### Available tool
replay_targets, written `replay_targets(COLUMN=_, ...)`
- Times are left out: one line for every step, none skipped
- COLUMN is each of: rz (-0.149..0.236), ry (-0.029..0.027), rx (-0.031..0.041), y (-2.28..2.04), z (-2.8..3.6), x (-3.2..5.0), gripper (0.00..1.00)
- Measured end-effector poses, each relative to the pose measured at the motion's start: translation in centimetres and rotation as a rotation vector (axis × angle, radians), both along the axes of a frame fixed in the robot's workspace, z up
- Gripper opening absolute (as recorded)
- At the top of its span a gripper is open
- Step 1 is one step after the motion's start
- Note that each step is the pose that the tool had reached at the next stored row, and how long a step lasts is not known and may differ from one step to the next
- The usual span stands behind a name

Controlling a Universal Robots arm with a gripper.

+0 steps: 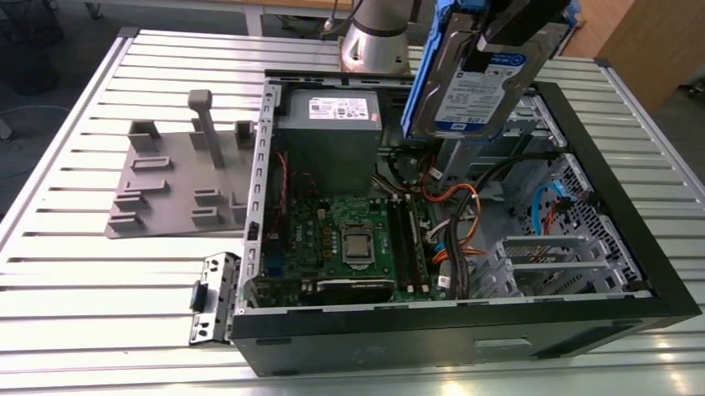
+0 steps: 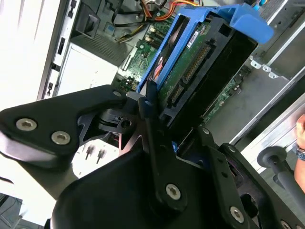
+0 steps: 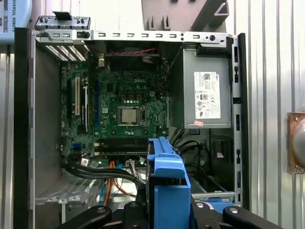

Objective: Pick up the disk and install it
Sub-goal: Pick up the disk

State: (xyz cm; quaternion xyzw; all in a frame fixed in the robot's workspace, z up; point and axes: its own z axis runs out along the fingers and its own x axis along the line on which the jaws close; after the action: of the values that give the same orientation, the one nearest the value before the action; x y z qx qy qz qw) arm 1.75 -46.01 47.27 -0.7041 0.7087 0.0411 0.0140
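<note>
Blue frame, silver body: the disk (image 1: 471, 78) is up in the air, clamped in the gripper (image 1: 520, 33), hanging tilted over the open computer case (image 1: 622, 206) near its far end, apart from the case as far as I can tell. In the second wrist view one black finger (image 2: 151, 112) presses the disk's blue frame edge; the opposite finger is mostly hidden behind the drive's circuit-board side. Disk top is cut off by the exterior view's upper edge. White-and-blue label faces the exterior camera, print too small to make out. In the first wrist view the blue frame end (image 3: 167, 191) covers part of the cable bundle (image 3: 114, 174) below the motherboard (image 3: 124, 109). Grey power supply (image 1: 330, 136) carries a white sticker (image 3: 207, 95) with barcodes and fine print. Something at the second wrist view's edge (image 2: 300, 138) is possibly a person's wrist, mostly cut off. Copper-coloured part (image 3: 296, 143) is also cropped, can't identify it. Grey plastic fixture (image 1: 177, 186) sits on the slatted table (image 1: 78, 289) beside the case, on the exterior view's left.
</note>
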Motion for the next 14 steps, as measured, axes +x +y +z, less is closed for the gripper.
replay_targets(rz=0.0, ry=0.0, rx=0.0, y=-0.04, z=-0.02, x=0.15, gripper=0.36)
replay_targets(rz=0.0, ry=0.0, rx=0.0, y=-0.08, z=-0.03, x=0.31, gripper=0.36)
replay_targets(rz=0.0, ry=0.0, rx=-0.0001, y=-0.12, z=-0.04, x=0.46, gripper=0.36)
replay_targets(rz=0.0, ry=0.0, rx=0.0, y=-0.16, z=-0.06, x=0.62, gripper=0.36)
replay_targets(rz=0.0, ry=0.0, rx=0.0, y=-0.2, z=-0.08, x=0.79, gripper=0.36)
replay_targets(rz=0.0, ry=0.0001, rx=-0.0001, y=-0.25, z=-0.09, x=0.99, gripper=0.36)
replay_targets(rz=0.0, ry=0.0002, rx=0.0, y=-0.3, z=-0.11, x=1.18, gripper=0.36)
replay_targets(rz=0.0, ry=0.0002, rx=0.0, y=-0.35, z=-0.13, x=1.36, gripper=0.36)
replay_targets(rz=0.0, ry=0.0002, rx=0.0, y=-0.41, z=-0.14, x=1.57, gripper=0.36)
replay_targets(rz=0.0, ry=0.0002, rx=0.0, y=-0.47, z=-0.16, x=1.77, gripper=0.36)
replay_targets(rz=0.0, ry=0.0003, rx=-0.0001, y=-0.55, z=-0.16, x=1.94, gripper=0.36)
replay_targets(rz=0.0, ry=0.0003, rx=-0.0002, y=-0.69, z=-0.17, x=2.06, gripper=0.36)
replay_targets(rz=0.0, ry=0.0003, rx=0.0, y=-0.99, z=-0.18, x=2.11, gripper=0.36)
replay_targets(rz=0.0, ry=0.0003, rx=0.0, y=-1.33, z=-0.18, x=2.14, gripper=0.36)
